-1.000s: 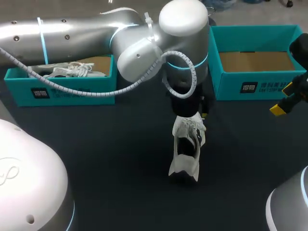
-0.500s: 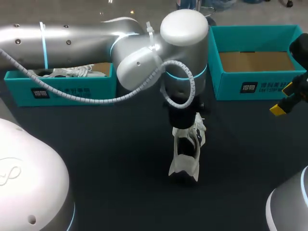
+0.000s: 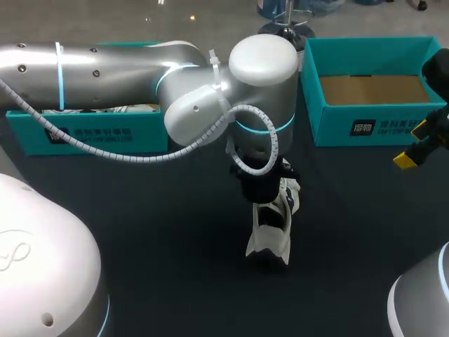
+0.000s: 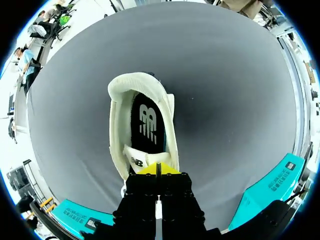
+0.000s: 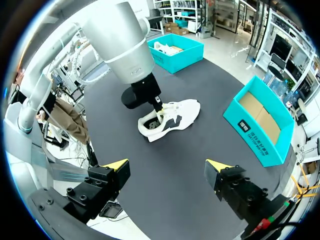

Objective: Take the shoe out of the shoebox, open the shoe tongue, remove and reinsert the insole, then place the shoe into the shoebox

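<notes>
A white shoe [image 3: 269, 237] stands upright on the dark table, heel toward the near edge. My left gripper [image 3: 271, 195] comes straight down on its laced front, mostly hidden under the wrist in the head view. In the left wrist view the yellow tips [image 4: 158, 169] are pressed together on the shoe's white tongue [image 4: 134, 159], and the dark insole [image 4: 148, 122] shows inside the shoe's opening ahead of them. The right wrist view shows the shoe [image 5: 175, 116] with my left gripper [image 5: 159, 114] at its opening. My right gripper [image 5: 167, 167] hovers open and empty at the table's right side [image 3: 414, 153].
An empty teal shoebox [image 3: 393, 128] stands at the back right, near my right gripper. A second teal shoebox [image 3: 91, 135] at the back left is largely covered by my left arm. In the right wrist view the empty box [image 5: 257, 131] sits right of the shoe.
My left gripper has shut on the tongue and the left wrist has shifted slightly lower and nearer. The shoe stays in place. The right arm has not moved.
</notes>
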Motion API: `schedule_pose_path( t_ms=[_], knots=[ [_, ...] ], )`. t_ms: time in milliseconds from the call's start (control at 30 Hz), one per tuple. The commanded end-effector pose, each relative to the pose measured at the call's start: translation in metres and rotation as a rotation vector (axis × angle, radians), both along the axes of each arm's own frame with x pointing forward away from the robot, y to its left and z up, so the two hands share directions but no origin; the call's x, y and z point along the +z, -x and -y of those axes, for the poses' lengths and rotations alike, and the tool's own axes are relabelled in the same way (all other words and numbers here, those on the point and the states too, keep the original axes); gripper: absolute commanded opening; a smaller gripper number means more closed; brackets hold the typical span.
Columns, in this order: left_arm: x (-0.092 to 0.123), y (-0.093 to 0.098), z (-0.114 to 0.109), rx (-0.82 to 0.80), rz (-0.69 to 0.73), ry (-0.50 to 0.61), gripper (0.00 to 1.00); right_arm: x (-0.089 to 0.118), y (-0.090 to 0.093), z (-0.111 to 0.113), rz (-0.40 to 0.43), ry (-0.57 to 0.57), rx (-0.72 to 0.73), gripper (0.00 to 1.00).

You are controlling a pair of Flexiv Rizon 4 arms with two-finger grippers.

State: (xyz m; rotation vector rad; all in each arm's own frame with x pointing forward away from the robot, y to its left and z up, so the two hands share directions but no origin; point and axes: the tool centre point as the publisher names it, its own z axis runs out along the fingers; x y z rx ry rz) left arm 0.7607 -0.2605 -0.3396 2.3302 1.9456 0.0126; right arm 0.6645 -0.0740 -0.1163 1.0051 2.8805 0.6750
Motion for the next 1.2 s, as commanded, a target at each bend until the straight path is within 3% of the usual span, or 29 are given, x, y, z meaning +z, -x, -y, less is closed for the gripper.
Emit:
schedule_pose_path(
  t_ms=[33, 233, 267, 300, 800, 967, 1200],
  knots=[
    [0.019, -0.001, -0.005, 0.151, -0.052, -0.002, 0.00, 0.000, -0.003, -0.001, -0.006, 0.003, 0.002, 1.00],
    [0.033, 0.006, -0.022, 0.261, -0.062, 0.019, 0.00, 0.000, -0.003, -0.001, -0.006, 0.003, 0.002, 1.00],
    [0.035, 0.006, -0.027, 0.271, -0.026, 0.018, 0.42, 0.000, -0.003, -0.001, -0.006, 0.003, 0.002, 1.00],
    [0.035, 0.006, -0.027, 0.271, -0.026, 0.018, 1.00, 0.000, -0.003, -0.001, -0.006, 0.003, 0.002, 1.00],
    [0.035, 0.006, -0.027, 0.271, -0.026, 0.018, 1.00, 0.000, -0.003, -0.001, -0.006, 0.003, 0.002, 1.00],
    [0.038, 0.015, -0.040, 0.661, -0.117, -0.032, 1.00, 0.000, -0.003, -0.001, -0.006, 0.003, 0.002, 1.00],
    [0.039, 0.045, -0.060, 1.061, -0.171, 0.004, 1.00, 0.000, -0.003, -0.001, -0.006, 0.003, 0.002, 1.00]
  ],
)
